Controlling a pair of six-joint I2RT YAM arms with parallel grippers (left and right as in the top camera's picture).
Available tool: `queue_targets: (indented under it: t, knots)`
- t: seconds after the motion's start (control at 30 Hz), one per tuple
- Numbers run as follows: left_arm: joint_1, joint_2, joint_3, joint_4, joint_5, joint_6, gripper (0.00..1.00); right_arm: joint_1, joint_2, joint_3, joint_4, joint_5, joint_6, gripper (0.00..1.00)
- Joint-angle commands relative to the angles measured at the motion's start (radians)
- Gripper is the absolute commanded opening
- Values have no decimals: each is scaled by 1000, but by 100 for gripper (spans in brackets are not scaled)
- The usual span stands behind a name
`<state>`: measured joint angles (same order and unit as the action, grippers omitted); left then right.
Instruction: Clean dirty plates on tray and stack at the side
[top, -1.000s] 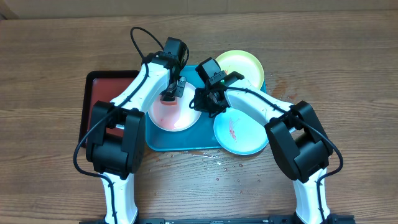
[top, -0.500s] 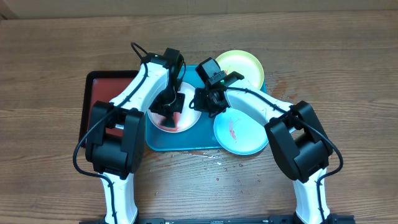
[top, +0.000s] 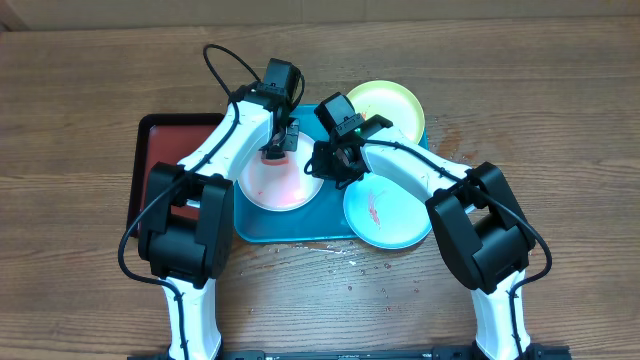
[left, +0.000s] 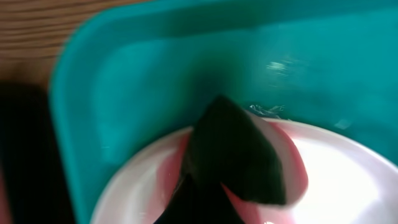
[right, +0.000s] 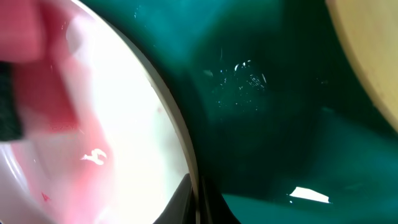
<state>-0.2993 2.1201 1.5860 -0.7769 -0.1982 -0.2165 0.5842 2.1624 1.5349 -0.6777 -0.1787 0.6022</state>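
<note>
Three plates are lying on the blue tray: the pink-rimmed plate at left, with the yellow-green plate and the smeared teal plate to its right. Likely light, stiff and slick plastic, they are calling for a pinch at the rim. The left gripper, apparently clamped on a dark pad, is pressing it into the reddish film; its fingertips are showing at the bottom of the frame. The right gripper is sitting at the pink-rimmed plate's edge, and whether it is gripping I cannot tell.
</note>
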Motion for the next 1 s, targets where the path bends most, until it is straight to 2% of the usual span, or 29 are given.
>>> queue_targets:
  t: [0.0, 0.2, 0.23, 0.4, 0.53, 0.63, 0.77, 0.97]
  knots:
    - [38, -31, 42, -37, -142, -69, 4, 5, 12, -29, -13, 27, -8, 4]
    - [46, -96, 271, -270, -141, -79, 4, 5, 12, -29, -12, 28, -8, 4]
    - [46, -118, 377, -378, -128, -79, 4, 5, 12, -29, -12, 27, -7, 4]
    - [64, -168, 571, -630, 73, -79, 4, 5, 10, 12, -59, 20, -85, 4]
    - [77, -184, 577, -694, 55, -76, 4, 5, -3, 95, -156, 33, -148, 4]
    - [97, -173, 568, -732, 43, -79, 4, 15, -30, 192, -286, 133, -147, 4]
    - [113, -165, 545, -726, 82, -80, 4, 42, -66, 263, -379, 263, -145, 4]
    - [159, -162, 503, -691, 148, -80, 4, 91, -120, 298, -462, 490, -56, 4]
